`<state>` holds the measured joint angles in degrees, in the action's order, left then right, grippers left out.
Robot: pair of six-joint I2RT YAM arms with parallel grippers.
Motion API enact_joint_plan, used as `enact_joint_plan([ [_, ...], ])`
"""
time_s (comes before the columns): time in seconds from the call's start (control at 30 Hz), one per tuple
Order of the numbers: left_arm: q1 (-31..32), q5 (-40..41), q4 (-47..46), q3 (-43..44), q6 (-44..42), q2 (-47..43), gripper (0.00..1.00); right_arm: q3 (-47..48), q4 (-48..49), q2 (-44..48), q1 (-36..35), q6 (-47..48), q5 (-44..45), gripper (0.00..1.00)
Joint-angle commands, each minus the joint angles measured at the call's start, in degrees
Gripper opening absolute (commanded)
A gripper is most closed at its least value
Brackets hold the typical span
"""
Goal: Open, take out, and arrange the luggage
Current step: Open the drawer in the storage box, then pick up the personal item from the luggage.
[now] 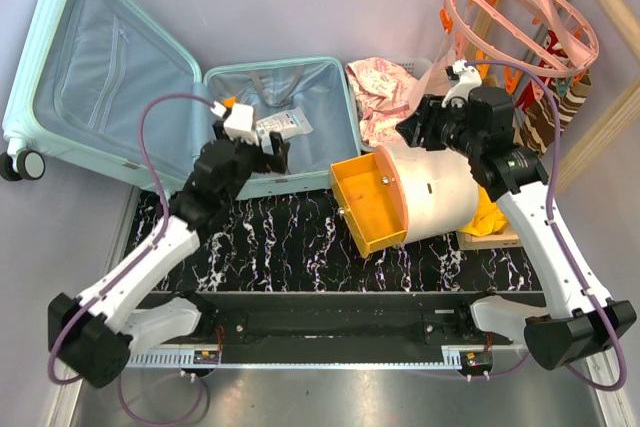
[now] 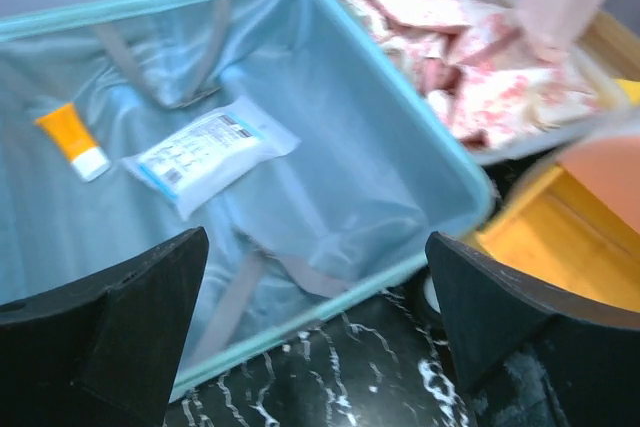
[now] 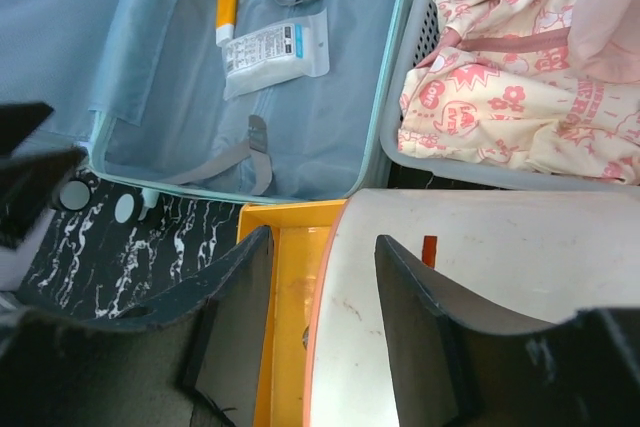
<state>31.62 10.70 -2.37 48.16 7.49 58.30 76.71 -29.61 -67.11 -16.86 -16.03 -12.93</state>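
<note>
While the luggage (image 1: 110, 77) lies open at far left, the left arm (image 1: 150, 257) reaches forward, left gripper (image 2: 315, 239) spread wide above its near rim; the right gripper (image 3: 322, 237) hangs half-parted over the cream cylinder (image 1: 445, 192).

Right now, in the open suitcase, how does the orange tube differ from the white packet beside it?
Colour: the orange tube is orange with a white end, the white packet is white with blue print. Size: the tube is clearly smaller than the packet. Shape: the tube is narrow, the packet broad and flat. Both lie close together on the lining of the open luggage.
</note>
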Motion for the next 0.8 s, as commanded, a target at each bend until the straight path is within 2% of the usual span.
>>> enact_joint_plan([
  [0.0, -9.09, -3.67, -0.53, 6.93, 2.62, 6.98, 0.99, 2.13, 1.13, -1.36, -0.1, 4.69, 2.11, 0.55],
  [0.1, -13.58, -2.27, -0.53, 11.59, 4.73, 13.57, 0.99, 0.81, 3.49, -1.27, -0.1, 5.49, 6.59, 0.54],
  [0.2, -16.66, -2.52, 0.61, 17.91, 6.75, 21.83, 0.99, 0.99, 7.61, -2.23, -0.01, 1.64, 9.67, 0.55],
  [0.3, -17.81, -1.91, 5.69, 26.61, 7.98, 30.25, 0.99, 2.04, 9.91, -4.51, -0.19, -2.41, 9.24, 0.54],
  [0.4, -18.17, -1.56, 10.71, 31.28, 8.42, 36.16, 0.96, 4.06, 9.65, -5.75, -0.1, -4.09, 8.53, 0.54],
  [0.57, -20.44, -2.61, 15.37, 32.69, 9.91, 40.83, 0.91, 4.33, 6.76, -4.78, -0.1, -2.16, 12.66, 0.55],
  [0.63, -21.77, -4.1, 18.71, 33.4, 11.4, 42.41, 0.91, 5.73, 2.72, -5.04, -0.1, -0.94, 16.51, 0.55],
  [0.77, -24.41, -4.29, 21.8, 34.45, 14.48, 44.35, 0.87, 8.28, -2.03, -6.27, -0.1, 1.26, 17.94, 0.55],
])
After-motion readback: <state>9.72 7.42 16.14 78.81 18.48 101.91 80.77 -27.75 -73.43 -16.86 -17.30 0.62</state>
